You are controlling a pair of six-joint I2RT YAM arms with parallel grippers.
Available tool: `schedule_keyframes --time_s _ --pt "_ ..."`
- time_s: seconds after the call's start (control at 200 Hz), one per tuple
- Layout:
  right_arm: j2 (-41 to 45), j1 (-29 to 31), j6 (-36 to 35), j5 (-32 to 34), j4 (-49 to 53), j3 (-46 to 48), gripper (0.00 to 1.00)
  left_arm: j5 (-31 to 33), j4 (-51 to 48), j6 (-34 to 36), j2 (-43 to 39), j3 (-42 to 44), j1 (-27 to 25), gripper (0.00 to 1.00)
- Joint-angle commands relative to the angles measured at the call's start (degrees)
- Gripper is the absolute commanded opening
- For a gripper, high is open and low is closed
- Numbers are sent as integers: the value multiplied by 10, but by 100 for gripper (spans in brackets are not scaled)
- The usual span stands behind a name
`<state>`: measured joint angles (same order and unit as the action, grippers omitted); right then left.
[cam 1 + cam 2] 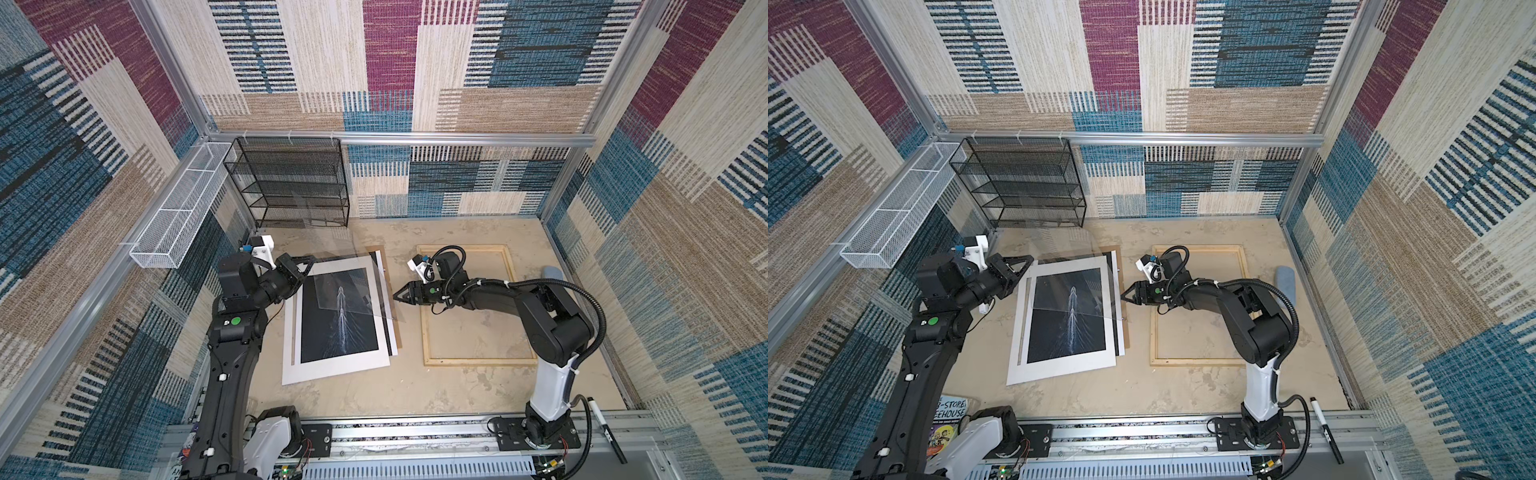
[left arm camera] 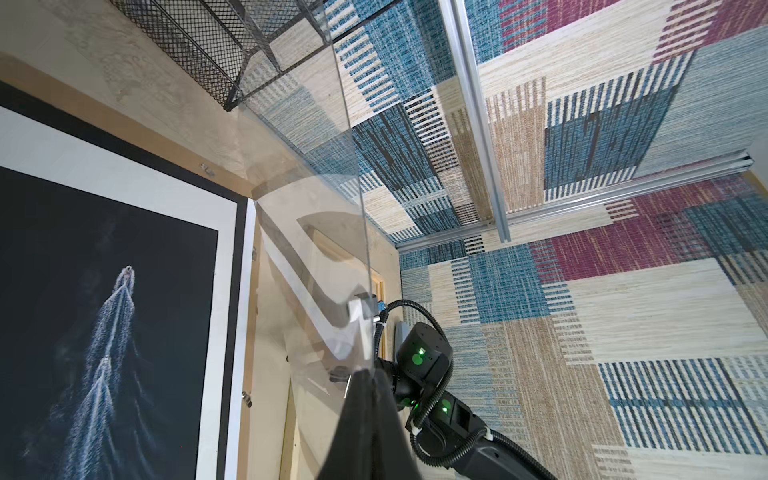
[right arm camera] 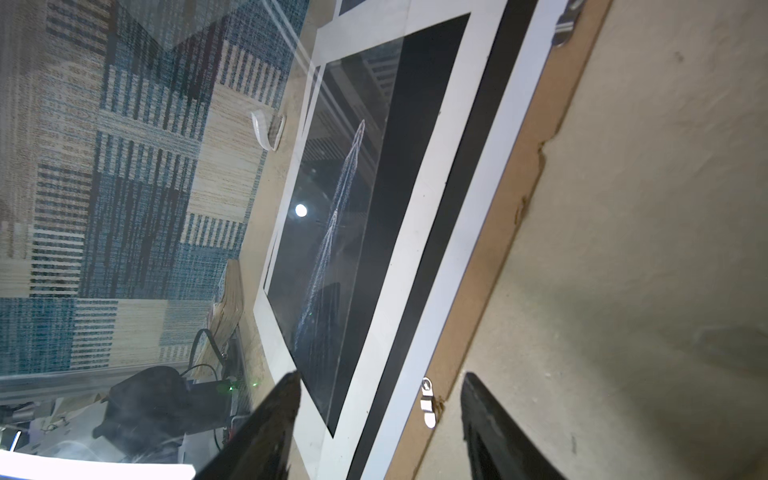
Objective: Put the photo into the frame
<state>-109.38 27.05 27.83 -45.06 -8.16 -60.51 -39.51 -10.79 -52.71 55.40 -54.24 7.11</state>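
1. Find the photo [image 1: 338, 316] flat on the table [image 1: 415, 390], left of centre in both top views, inside a loose stack: under the skewed white mat [image 1: 332, 370], over the brown backing board [image 3: 478, 270], dark image showing through the mat's window.
2. Find the frame [image 1: 478, 360] lying flat to the right of that stack, near it but apart, opening bare down to the table, partly beneath the right arm [image 1: 540, 316].
3. Read the left gripper [image 1: 311, 264] as clamped tight on one edge of the clear pane [image 2: 299, 208], holding it on a tilt above the stack.
4. Read the right gripper [image 3: 380, 376] as spread wide and empty, fingertips low at the stack's right edge, straddling the board's rim in the wrist view; contact impossible to tell.
5. Expect a light, thin, floppy sheet: likely to sag or crease if lifted by one corner, likely to slide on the board, lying flat with no lip to catch.
6. Judge the exposed right-hand strip, black band and white margin peeking past the mat, as the best place to pinch; keep to the margin, off the image.
7. Clear the mat first, or drag the photo sideways past the board's edge to gain an overhang for the pinch.
8. Watch the pane overhead: probably stiff, slick, apt to slip from a one-edge grip and scratch the image below.
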Motion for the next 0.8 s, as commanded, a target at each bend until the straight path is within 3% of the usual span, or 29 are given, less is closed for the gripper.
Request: schedule_keyframes --time_s 0.0,0.34,0.796 --pt "7 -13 46 -60 -74 18 64 -35 68 -23 -4 3 2 0" --pt "38 -34 107 -108 -162 60 72 -70 132 -56 -16 23 1 0" --pt "45 -38 218 -181 -318 91 72 -92 152 -74 -37 43 -5 0"
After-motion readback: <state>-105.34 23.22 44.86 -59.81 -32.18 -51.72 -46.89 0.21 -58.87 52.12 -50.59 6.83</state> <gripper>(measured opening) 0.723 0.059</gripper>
